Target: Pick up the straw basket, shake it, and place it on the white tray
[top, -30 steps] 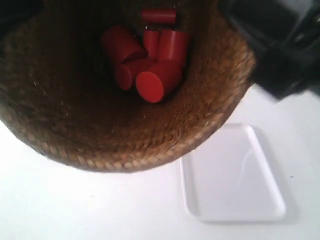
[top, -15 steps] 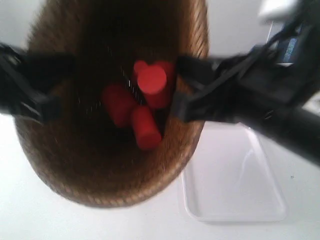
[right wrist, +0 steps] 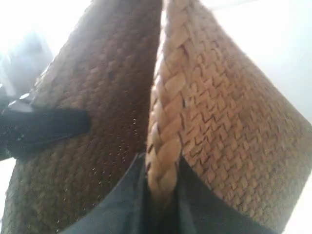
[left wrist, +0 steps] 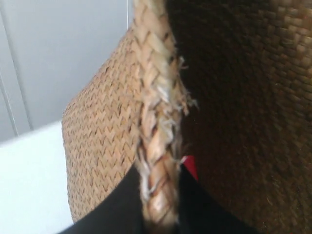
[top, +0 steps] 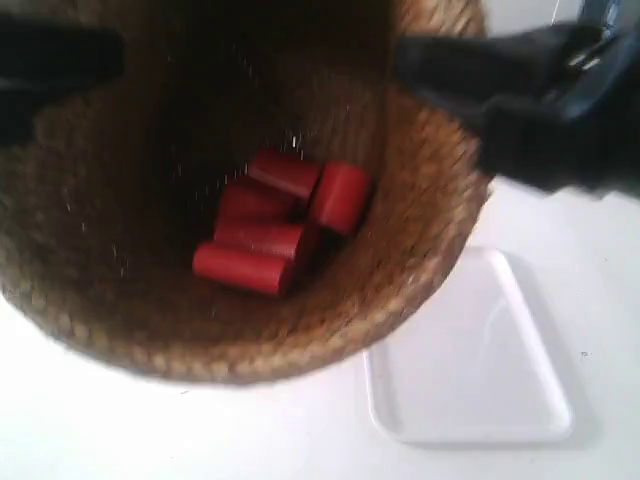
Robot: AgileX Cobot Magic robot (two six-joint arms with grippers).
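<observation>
Left pincer [left wrist: 161, 217]: pinching the braided rim of the straw basket [left wrist: 102, 141], one black finger outside the wall and one inside.
Right pincer [right wrist: 163, 204]: clamped on the same rim at the opposite side, a finger on each face of the braid.
Straw basket: carried between the two pincers, mouth toward the exterior view, outline blurred.
Contents: red cylinders [top: 265, 230] heaped at the bottom, deep below both pincers.
White tray [top: 480, 370]: flat on the bench [top: 100, 430], apart from both pincers, one corner hidden behind the basket.
</observation>
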